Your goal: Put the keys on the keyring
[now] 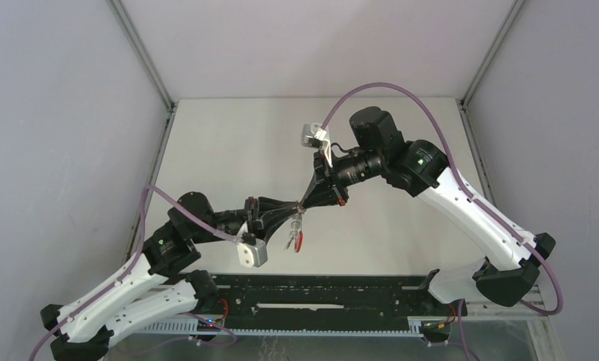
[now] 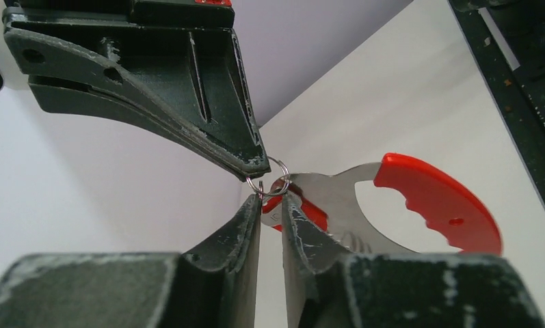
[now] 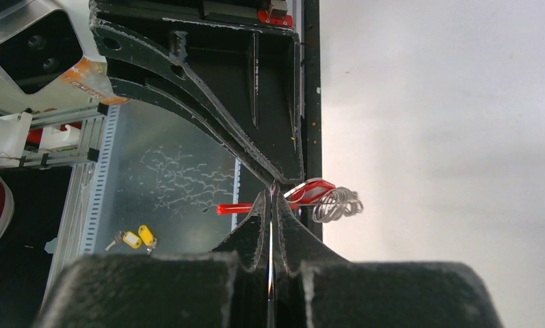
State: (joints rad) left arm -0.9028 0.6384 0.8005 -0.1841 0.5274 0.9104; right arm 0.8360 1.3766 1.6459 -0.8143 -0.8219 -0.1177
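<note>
Above the table's middle my two grippers meet tip to tip. My right gripper [image 1: 305, 200] [image 3: 271, 198] is shut on a small split ring [image 2: 268, 179]. The keyring [image 1: 299, 239] hangs below the tips, with a red arc [image 2: 437, 205], a silver band and a row of small loops [image 3: 336, 203]. My left gripper [image 1: 293, 215] [image 2: 271, 198] has its jaws a narrow gap apart at that split ring. Between its fingertips sits a red and silver piece [image 2: 313, 214], seemingly a small tool. Whether the fingers press on it is unclear. No keys are made out on the ring.
The black base rail [image 1: 319, 289] runs along the near edge. Grey walls with metal corner posts [image 1: 142, 56] close the back and sides. Two yellow-tagged keys [image 3: 131, 238] lie on a lower surface beyond the rail. The left wrist camera housing [image 1: 251, 254] hangs beside the keyring.
</note>
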